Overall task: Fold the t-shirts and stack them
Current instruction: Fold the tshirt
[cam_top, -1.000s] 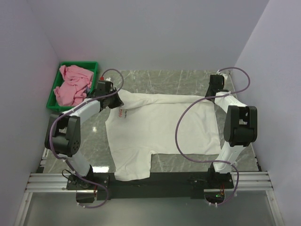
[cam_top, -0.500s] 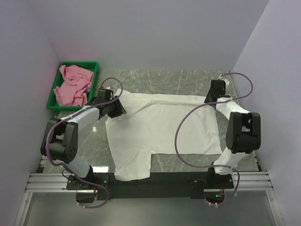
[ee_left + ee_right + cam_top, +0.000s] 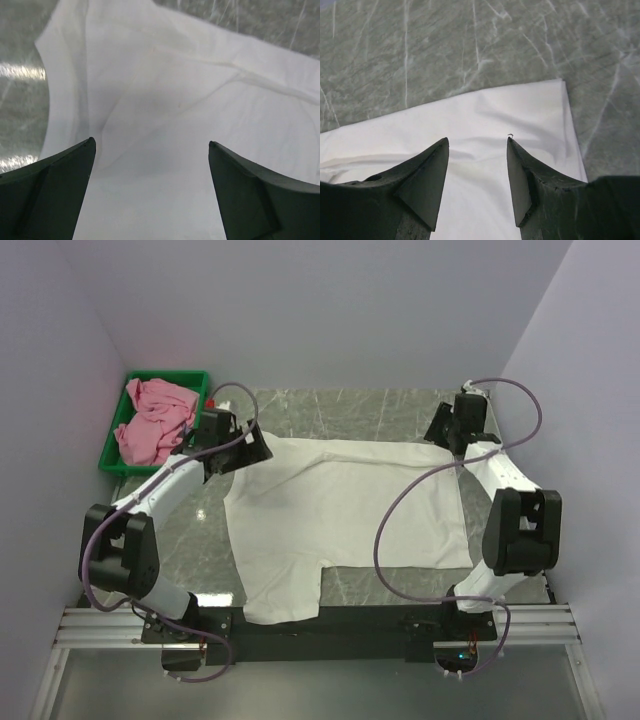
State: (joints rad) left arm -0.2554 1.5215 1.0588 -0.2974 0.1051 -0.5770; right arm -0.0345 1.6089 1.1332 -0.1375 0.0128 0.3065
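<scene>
**A:** What is seen from above?

**B:** The white t-shirt (image 3: pixel 340 510) is seen spread flat on the counter (image 3: pixel 330 405), with one part reaching the near edge. No print is shown on its upward face. The pink t-shirt (image 3: pixel 155 420) is seen crumpled in the green tray (image 3: pixel 170 376) at the far left. The left claw (image 3: pixel 245 448) is held over the white shirt's far left corner, and the right claw (image 3: pixel 447 428) by its far right corner. The spreading is judged done, and the far side has been folded over.

**A:** And the left wrist view?

**B:** The left claw (image 3: pixel 151 142) is seen released, its fingers wide apart with nothing between them. Creased white cloth is seen beneath it.

**A:** The right wrist view?

**B:** The right claw (image 3: pixel 478 140) is likewise released. The shirt's corner is seen lying flat below the gap.

**A:** What is called for next?

**B:** Edges would need to be pinched afresh and carried across for the next fold. Thin cloth may be missed or dragged.

**A:** The surface and room?

**B:** The counter is seen to be glossy grey-green marble, and it is enclosed by plain pale walls (image 3: pixel 300 310) on three sides.
</scene>
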